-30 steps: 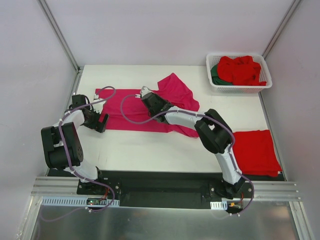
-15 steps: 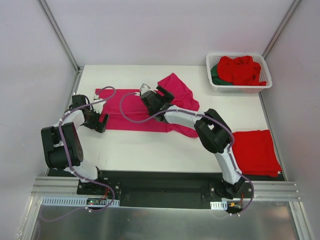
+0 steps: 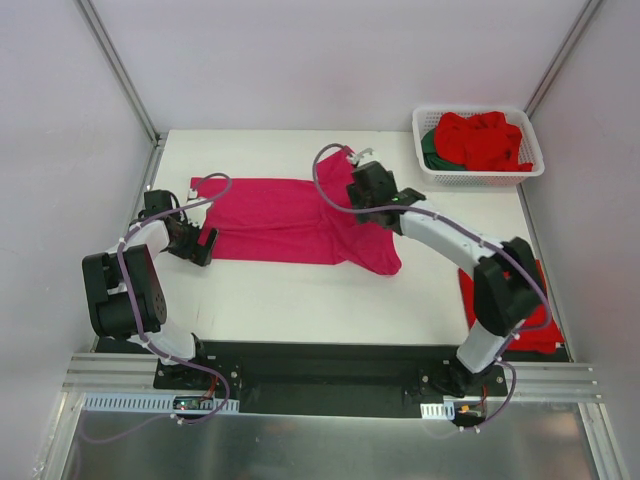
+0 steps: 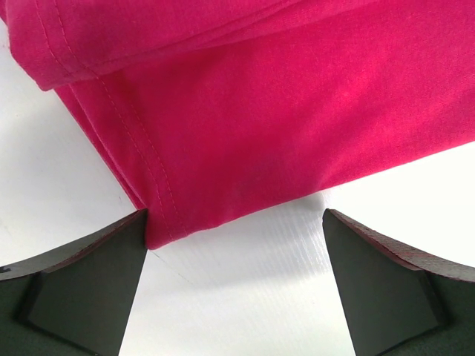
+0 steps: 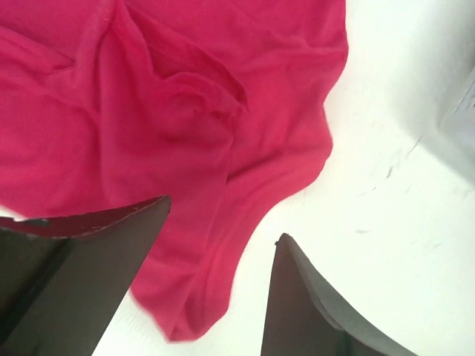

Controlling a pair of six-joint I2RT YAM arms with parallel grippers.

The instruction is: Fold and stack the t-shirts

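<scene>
Left end effector (image 3: 205, 245), jaws spread wide, sits at the left near corner of the pink shirt (image 3: 280, 220), which lies flat on the bench (image 3: 300, 300). Right end effector (image 3: 365, 187), jaws apart and empty, is over the shirt's rumpled right end.

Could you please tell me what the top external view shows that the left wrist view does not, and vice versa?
Only the top view shows the basket holding bunched red cloth and green cloth, plus a folded red shirt partly behind the right arm. Only the left wrist view shows the stitched hem at a corner of the pink shirt, right beside one finger. Both show the pink shirt, the table and the open left pincer.
</scene>
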